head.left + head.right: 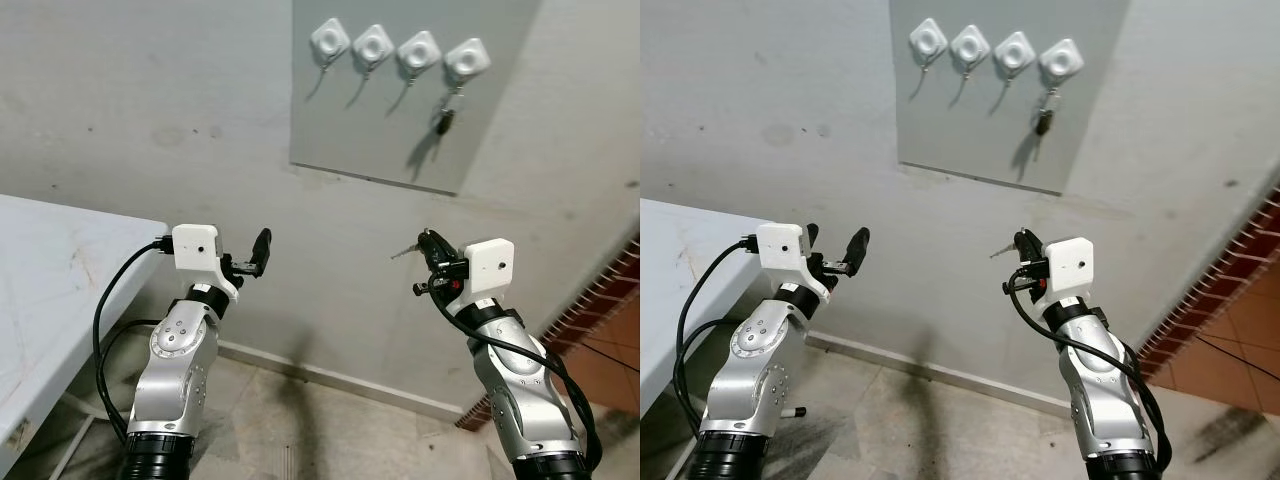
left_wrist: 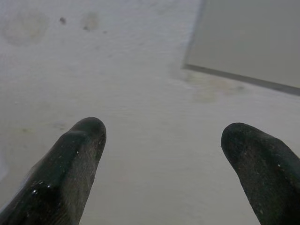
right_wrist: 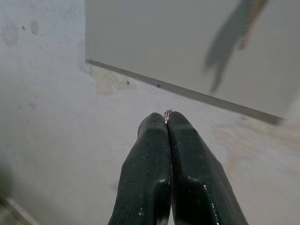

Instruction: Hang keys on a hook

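So the right pincer [image 1: 428,262] is clamped tight on a small silver metal key [image 1: 402,253], fingers pressed together with just a sliver of metal poking out in the wrist view; the row of four white square plastic hooks [image 1: 398,48] on the grey wall panel [image 1: 500,120] sits up and slightly left of it, well apart; the rightmost hook already carries a dark key bunch [image 1: 446,120], so I'd aim for a free one; left pincer [image 1: 250,258] hangs wide, further off.
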Available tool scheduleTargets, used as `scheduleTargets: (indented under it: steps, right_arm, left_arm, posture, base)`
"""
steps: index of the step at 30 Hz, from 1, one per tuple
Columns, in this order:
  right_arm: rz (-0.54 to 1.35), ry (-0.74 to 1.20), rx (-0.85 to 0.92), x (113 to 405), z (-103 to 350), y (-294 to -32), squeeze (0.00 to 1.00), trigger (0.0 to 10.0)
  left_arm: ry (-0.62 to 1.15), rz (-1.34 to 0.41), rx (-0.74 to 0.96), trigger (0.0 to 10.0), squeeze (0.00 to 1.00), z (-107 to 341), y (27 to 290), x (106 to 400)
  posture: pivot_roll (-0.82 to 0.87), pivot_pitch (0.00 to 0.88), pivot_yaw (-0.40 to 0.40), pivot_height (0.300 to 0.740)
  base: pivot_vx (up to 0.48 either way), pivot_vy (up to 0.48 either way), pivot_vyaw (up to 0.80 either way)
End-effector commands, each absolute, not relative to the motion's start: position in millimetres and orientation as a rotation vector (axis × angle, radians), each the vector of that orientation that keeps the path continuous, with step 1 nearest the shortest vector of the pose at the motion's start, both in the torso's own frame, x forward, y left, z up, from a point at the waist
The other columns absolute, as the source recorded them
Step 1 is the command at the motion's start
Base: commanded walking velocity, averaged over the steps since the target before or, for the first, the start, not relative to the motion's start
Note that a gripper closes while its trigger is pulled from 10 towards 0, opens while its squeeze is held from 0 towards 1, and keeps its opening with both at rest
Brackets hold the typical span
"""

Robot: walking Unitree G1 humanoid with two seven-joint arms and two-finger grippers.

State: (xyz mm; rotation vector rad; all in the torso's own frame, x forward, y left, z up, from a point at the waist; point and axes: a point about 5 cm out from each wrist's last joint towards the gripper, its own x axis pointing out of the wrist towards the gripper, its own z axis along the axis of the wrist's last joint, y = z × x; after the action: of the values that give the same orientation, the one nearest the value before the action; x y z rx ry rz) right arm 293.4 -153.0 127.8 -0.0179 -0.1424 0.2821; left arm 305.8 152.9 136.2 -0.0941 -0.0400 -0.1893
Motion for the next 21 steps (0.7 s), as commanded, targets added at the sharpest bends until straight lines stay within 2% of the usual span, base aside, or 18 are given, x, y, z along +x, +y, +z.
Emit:
scheduleTargets:
  steps: [1,9,21]
  right_arm:
    - [0.271,-0.165,-0.017,293.7,134.1,-154.5,0.00,10.0]
    - [0.274,-0.165,-0.019,293.2,134.0,-154.5,0.00,10.0]
    - [0.292,-0.157,-0.015,292.4,133.4,-152.3,0.00,10.0]
  left_arm:
    - [-0.044,-0.193,-0.090,10.0,0.00,139.3,152.2,308.4]
    - [-0.043,-0.182,-0.087,10.0,0.00,139.2,152.8,308.0]
    - [-0.062,-0.187,-0.077,10.0,0.00,141.9,149.5,307.5]
  posture:
    - [-0.03,0.000,-0.065,0.740]
    - [-0.03,0.000,-0.067,0.740]
    - [-0.03,0.000,-0.069,0.740]
  base:
    - [0.416,0.000,0.00]
    - [0.346,0.000,0.00]
    - [0.000,0.000,0.00]
